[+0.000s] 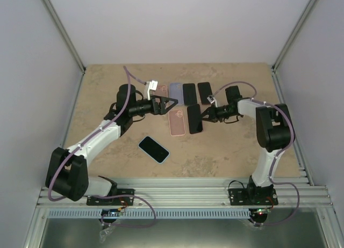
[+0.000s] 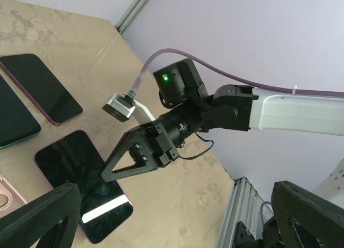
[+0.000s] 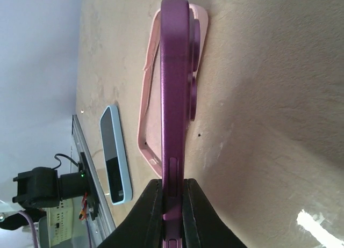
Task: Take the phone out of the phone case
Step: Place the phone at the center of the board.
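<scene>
Right hand (image 3: pixel 173 190) clamps the purple phone (image 3: pixel 175 81), plain only in its wrist view; pink case (image 1: pixel 177 123) lies just beside on the worktop (image 1: pixel 231 151). Left hand (image 1: pixel 170 102), fingers (image 2: pixel 43 216) apart, hovers near the back-row phones (image 1: pixel 189 93).

No text, brand, number or sign is readable in any view. The phones (image 1: pixel 189 93) at 12 o'clock on the table (image 1: pixel 226 151) have dark screens showing only glare (same for the blue-cased phone (image 1: pixel 153 149) at 6 o'clock). Any marks on the arms are too small to read.
</scene>
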